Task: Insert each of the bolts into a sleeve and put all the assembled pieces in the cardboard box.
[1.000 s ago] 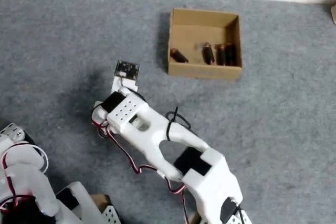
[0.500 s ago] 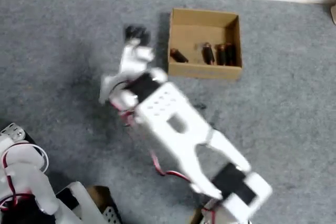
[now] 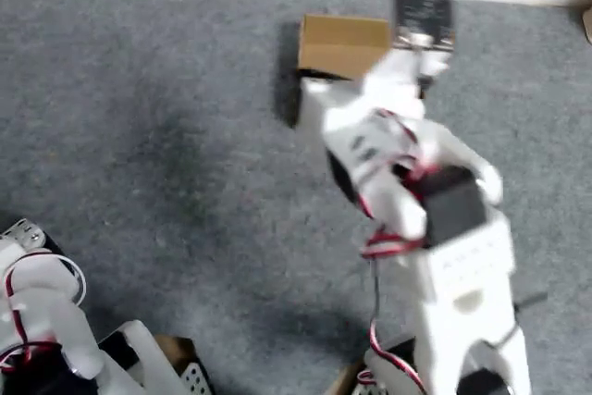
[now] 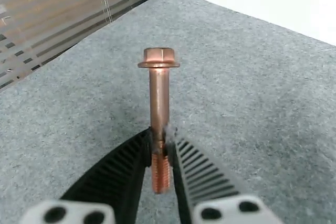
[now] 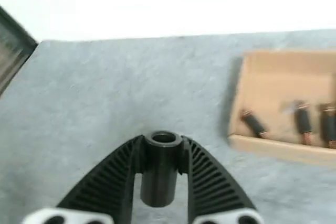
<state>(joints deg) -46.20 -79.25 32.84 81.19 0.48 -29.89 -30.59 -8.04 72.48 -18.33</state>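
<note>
1. The bolt [image 4: 159, 93] is being pinched by the left pincer [image 4: 159, 135] low on its shank, just above the threads. Its hexagonal head is being left free, well clear of the jaws.
2. The sleeve [image 5: 159, 179] is being clamped in the right pincer [image 5: 163, 145] with its open bore exposed between the jaws. The cardboard box [image 5: 273, 148] is lying beyond it on the counter [image 3: 166, 136], and several assembled pieces [image 5: 253, 123] are resting inside.
3. Because the bolt is being gripped near one end, a sideways knock against the sleeve's rim could probably tilt it in the ribbed pads or push it out.
4. Only a short threaded stub is being left exposed on the wrist side of the jaws, so a regrip may be needed if that end has to enter the bore.
5. A small misalignment of the two arms is likely to be enough to jam the bolt on the rim.
6. In the high view, the right arm [image 3: 416, 191] is stretched over part of the box, so its wall could be nudged by a low swing.
7. The left arm [image 3: 46, 321] is sitting at the near corner, well apart, with a wide stretch of bare counter between the two for the mating. A pale strip is bordering the counter just behind the box.
</note>
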